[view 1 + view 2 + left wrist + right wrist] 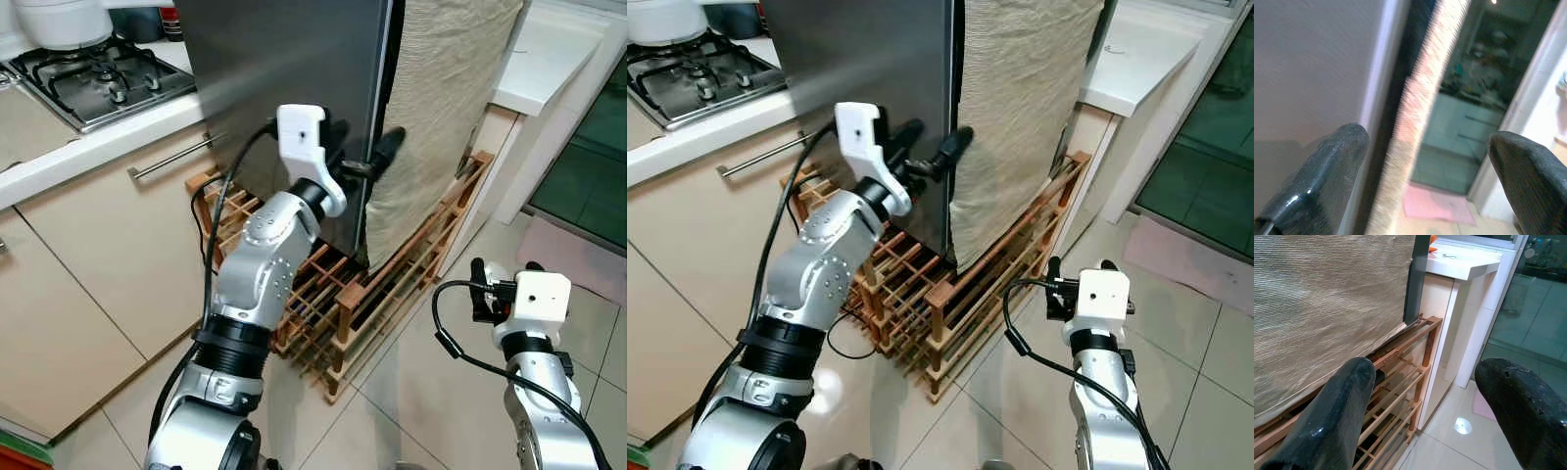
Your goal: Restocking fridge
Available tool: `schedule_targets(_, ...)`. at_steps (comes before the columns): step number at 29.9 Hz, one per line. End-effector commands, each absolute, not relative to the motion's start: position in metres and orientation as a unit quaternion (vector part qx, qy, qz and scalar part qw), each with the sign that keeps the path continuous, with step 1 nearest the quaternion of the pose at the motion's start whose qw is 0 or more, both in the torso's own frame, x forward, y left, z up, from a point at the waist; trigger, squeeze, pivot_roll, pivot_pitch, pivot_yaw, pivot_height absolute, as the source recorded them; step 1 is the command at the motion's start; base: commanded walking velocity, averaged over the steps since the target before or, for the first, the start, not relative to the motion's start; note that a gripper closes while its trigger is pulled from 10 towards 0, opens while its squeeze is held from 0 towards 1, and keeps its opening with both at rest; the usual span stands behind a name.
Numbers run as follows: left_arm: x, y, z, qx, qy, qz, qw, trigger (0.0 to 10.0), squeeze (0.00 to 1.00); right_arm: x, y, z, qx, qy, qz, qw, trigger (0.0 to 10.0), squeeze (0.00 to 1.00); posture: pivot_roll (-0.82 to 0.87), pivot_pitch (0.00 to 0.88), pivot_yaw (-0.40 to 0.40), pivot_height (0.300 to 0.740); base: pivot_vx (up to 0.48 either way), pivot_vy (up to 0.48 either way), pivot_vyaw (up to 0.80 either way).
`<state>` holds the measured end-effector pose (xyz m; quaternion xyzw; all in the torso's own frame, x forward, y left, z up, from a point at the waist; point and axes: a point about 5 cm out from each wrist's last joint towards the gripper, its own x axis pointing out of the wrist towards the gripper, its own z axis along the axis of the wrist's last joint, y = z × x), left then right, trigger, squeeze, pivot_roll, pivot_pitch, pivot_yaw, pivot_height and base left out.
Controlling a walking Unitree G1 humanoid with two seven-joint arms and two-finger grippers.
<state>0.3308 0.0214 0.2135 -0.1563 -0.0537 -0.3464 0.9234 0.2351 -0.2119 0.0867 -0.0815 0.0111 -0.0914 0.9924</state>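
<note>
Fridge stands closed beside the surface, on a wooden rack. Risk: the left hand, fingers apart astride the door edge, may slip off the smooth steel or snag the cloth as it pulls. Left arm raised, elbow bent. Right hand low, fingers apart, empty.

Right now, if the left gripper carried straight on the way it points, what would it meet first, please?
Probably the front corner edge of the fridge: the left gripper, open, straddles it, one finger against the grey side, the other by the beige cloth. Depth is uncertain.
</note>
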Motion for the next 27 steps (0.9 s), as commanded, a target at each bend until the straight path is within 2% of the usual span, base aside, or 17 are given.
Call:
schedule_targets(1, 0.329, 0.016, 0.203, -0.161, -0.028, -0.353, 0.921, 10.0, 0.0, 0.233, -0.214, 0.087, -0.085, 0.007, -0.094, 0.992, 10.0, 0.0, -0.23, 0.0, 0.039, 0.727, 0.0, 0.0, 0.0)
schedule_targets(20, 0.332, 0.0, 0.192, -0.171, 0.001, -0.353, 0.92, 10.0, 0.0, 0.23, -0.214, 0.086, -0.085, 0.01, -0.099, 0.991, 10.0, 0.0, -0.24, 0.0, 0.047, 0.727, 0.0, 0.0, 0.0)
schedule_targets(27, 0.332, -0.011, 0.19, -0.152, 0.002, -0.35, 0.924, 10.0, 0.0, 0.229, -0.214, 0.086, -0.084, 0.01, -0.099, 0.991, 10.0, 0.0, -0.25, 0.003, 0.054, 0.727, 0.0, 0.0, 0.0)
